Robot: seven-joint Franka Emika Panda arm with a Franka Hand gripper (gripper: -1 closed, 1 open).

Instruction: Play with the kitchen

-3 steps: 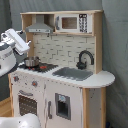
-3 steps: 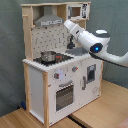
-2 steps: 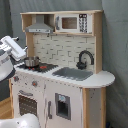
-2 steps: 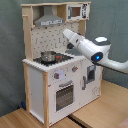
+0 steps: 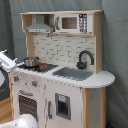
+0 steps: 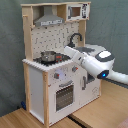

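The second exterior view shows the tall white and light-wood toy kitchen [image 6: 52, 62] standing on a wooden floor [image 6: 20, 119] before a grey curtain [image 6: 10, 45]. The white robot arm [image 6: 92, 60] reaches in from the second exterior view's right, across the counter, toward the small metal pot [image 6: 48, 55] on the black stovetop [image 6: 50, 58]. The arm's end lies near the pot, but I cannot tell whether it touches anything, and the hand is open.

In the first exterior view only a small white part of the arm [image 5: 6, 61] is visible at the first exterior view's left edge, just beside the stovetop. The grey hood [image 5: 40, 26] and the small microwave [image 5: 72, 22] are up high, the black curved faucet [image 5: 85, 59] stands behind the grey sink [image 5: 73, 73], and the windowed oven door [image 5: 28, 105] is low in the front.

I judge the kitchen body to be stiff and too heavy to move, so it should stay in place. The pot is probably light and smooth and may slide; its rim or handle seems the best hold. The oven door would likely turn on hinges when pulled by its bar handle.
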